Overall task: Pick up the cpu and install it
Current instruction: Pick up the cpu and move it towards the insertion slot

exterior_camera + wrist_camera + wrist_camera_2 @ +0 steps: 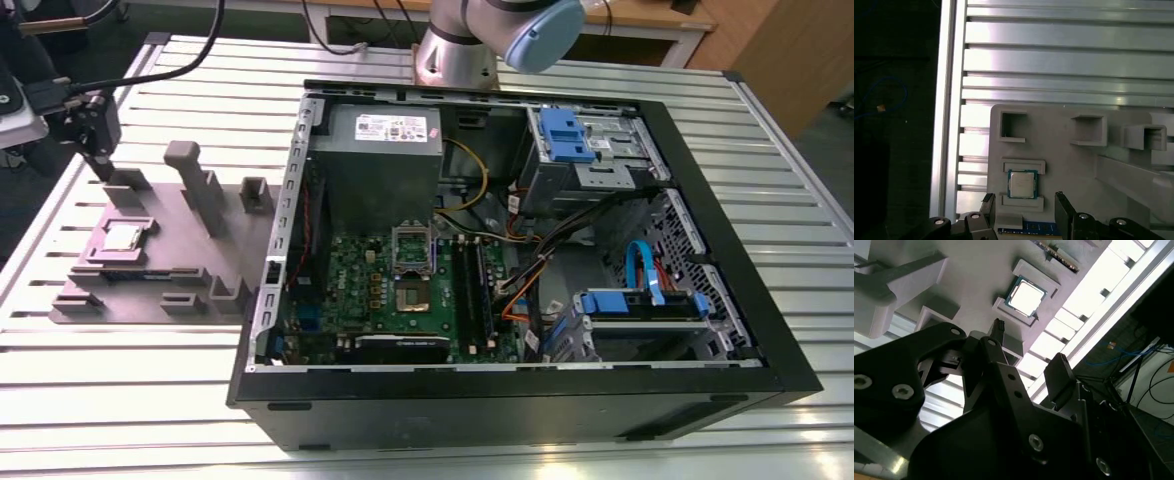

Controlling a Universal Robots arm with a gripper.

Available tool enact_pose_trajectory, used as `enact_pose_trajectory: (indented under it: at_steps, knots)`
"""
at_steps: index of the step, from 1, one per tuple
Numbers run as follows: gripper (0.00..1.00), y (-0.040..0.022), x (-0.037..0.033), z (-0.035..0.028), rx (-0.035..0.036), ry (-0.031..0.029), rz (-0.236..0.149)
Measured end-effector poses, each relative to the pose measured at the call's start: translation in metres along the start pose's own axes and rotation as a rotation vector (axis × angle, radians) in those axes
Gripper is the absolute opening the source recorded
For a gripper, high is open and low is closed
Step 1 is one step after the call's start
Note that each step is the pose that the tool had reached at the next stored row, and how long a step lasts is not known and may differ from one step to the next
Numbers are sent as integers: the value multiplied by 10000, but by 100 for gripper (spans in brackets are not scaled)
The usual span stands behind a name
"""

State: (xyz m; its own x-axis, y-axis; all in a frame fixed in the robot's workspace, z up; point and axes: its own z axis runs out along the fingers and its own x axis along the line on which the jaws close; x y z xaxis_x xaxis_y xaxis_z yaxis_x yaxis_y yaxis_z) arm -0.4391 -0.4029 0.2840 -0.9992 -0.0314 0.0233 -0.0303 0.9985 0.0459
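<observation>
The gripper (1025,210) is hanging above the grey fixture (1079,165), its two fingers (1064,206) standing apart with nothing between them. In both wrist views the gap is looking wider than the cpu (1022,184), which probably explains the spread: the chip would fit between the pads. The cpu is lying flat, metal top up, just beyond the fingertips and not touching them. It is sitting in a shallow nest between two raised lips, which seem meant to be keeping it square and in a known spot. In the second wrist view the gripper (1029,352) is pointing roughly toward the cpu (1026,295).

In the exterior view the gripper (100,160) is hovering at the far corner of the fixture (160,300), with the cpu (124,237) resting low on the exterior view's left. The fixture is resting on the slatted table (120,350), just beside the case (534,400). The case is lying on its side with the panel off, likely so the board is facing up for reach from above. The socket (411,292) on that board is waiting bare, well apart from the cpu. The pick-up is not yet made.
</observation>
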Motion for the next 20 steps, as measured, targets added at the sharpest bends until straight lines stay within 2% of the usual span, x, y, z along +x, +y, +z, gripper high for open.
enact_pose_trajectory:
  at_steps: [4,8,12,16,20]
  knots:
    - [59,-2,-1,33,7,14,-270]
    - [59,-5,-3,102,7,16,-295]
    - [59,-15,-4,175,12,30,-595]
    - [59,-34,-4,231,11,31,-594]
    - [59,-59,-5,296,6,21,-397]
